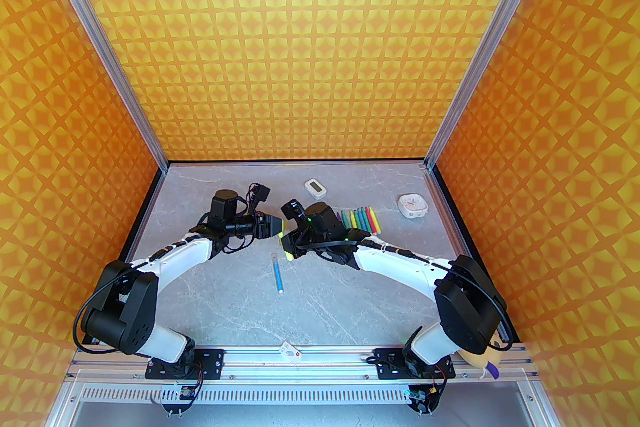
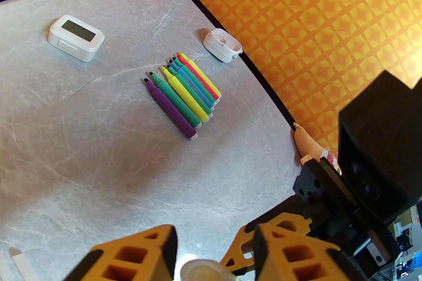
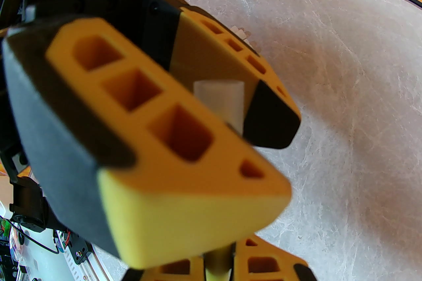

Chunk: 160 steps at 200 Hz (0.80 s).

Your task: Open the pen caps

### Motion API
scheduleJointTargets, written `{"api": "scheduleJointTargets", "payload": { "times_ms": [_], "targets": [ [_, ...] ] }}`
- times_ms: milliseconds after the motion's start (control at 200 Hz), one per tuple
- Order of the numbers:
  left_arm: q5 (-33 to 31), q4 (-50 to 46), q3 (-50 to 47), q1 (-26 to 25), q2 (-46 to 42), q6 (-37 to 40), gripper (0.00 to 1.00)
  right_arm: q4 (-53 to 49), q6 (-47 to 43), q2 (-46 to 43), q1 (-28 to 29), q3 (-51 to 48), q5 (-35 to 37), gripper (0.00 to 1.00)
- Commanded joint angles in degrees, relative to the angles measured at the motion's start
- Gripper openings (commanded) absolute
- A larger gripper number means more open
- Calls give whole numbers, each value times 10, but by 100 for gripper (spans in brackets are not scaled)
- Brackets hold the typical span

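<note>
A yellow pen point(image 1: 288, 257) hangs above the table's middle, with my right gripper point(image 3: 217, 273) shut on its barrel point(image 3: 217, 260). Its pale pen cap point(image 3: 219, 101) sits between the fingers of my left gripper point(image 2: 214, 260), which stand open around it. The same cap point(image 2: 202, 269) faces the camera end-on in the left wrist view. From above, the left gripper point(image 1: 276, 227) meets the right gripper point(image 1: 290, 247) tip to tip. Several uncapped pens point(image 2: 183, 97) lie in a tight row with bare tips. A blue pen point(image 1: 277, 273) lies alone in front of the grippers.
A white digital timer point(image 1: 315, 187) lies at the back, and a small white clock point(image 1: 413, 205) stands at the back right near the wall. The pen row point(image 1: 360, 220) lies just right of the right wrist. A small white tag point(image 1: 290, 351) rests on the front rail.
</note>
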Motion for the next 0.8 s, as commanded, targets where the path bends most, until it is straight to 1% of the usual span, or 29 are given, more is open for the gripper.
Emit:
{"api": "scheduleJointTargets", "payload": {
  "times_ms": [0,70,260,340,365,465,570,650,795],
  "targets": [
    [10,2,20,-3,8,-4,36,18,-9,6,-2,3,-9,0],
    [9,4,19,-3,8,-6,34,17,-10,8,-2,5,-10,0],
    [10,9,21,-3,10,-15,17,18,-10,17,-2,6,1,0],
    [10,9,22,-3,10,-18,13,21,-10,18,-2,6,8,0],
    [10,10,22,-3,10,-19,12,22,-10,19,-2,6,10,2],
    [10,12,23,-3,9,-24,8,20,-12,20,-2,7,23,16],
    [10,10,28,-3,8,-29,4,25,-16,27,-2,7,18,27],
    [10,12,31,-3,8,-35,2,31,-16,35,-2,8,11,30],
    [10,13,37,-3,5,-47,0,47,-10,44,-2,4,8,30]
  ]
}}
